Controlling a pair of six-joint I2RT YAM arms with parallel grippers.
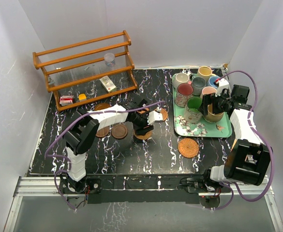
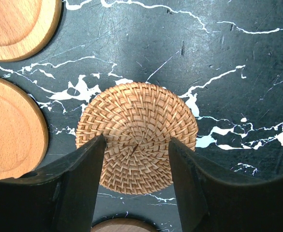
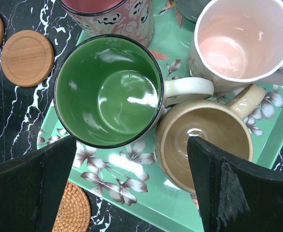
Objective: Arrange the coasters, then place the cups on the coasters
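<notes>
My left gripper (image 2: 136, 142) is open and hangs just above a tan wicker coaster (image 2: 136, 108) that lies flat on the black table; its fingers overlap the coaster's near edges in the left wrist view. From the top, this gripper (image 1: 143, 125) is at mid-table with wooden coasters (image 1: 119, 131) to its left. My right gripper (image 3: 131, 186) is wide open over the green tray (image 3: 170, 205), high above the green cup (image 3: 107, 89) and the tan cup (image 3: 204, 140), holding nothing. The other cups (image 1: 198, 85) stand on the tray behind them. A second wicker coaster (image 1: 188, 147) lies in front of the tray.
A wooden rack (image 1: 83, 67) stands at the back left with a clear plastic cup (image 1: 110, 59) and small boxes on it. More wooden coasters (image 1: 102, 107) lie near it, and one (image 1: 161, 114) beside the tray. White walls close in three sides.
</notes>
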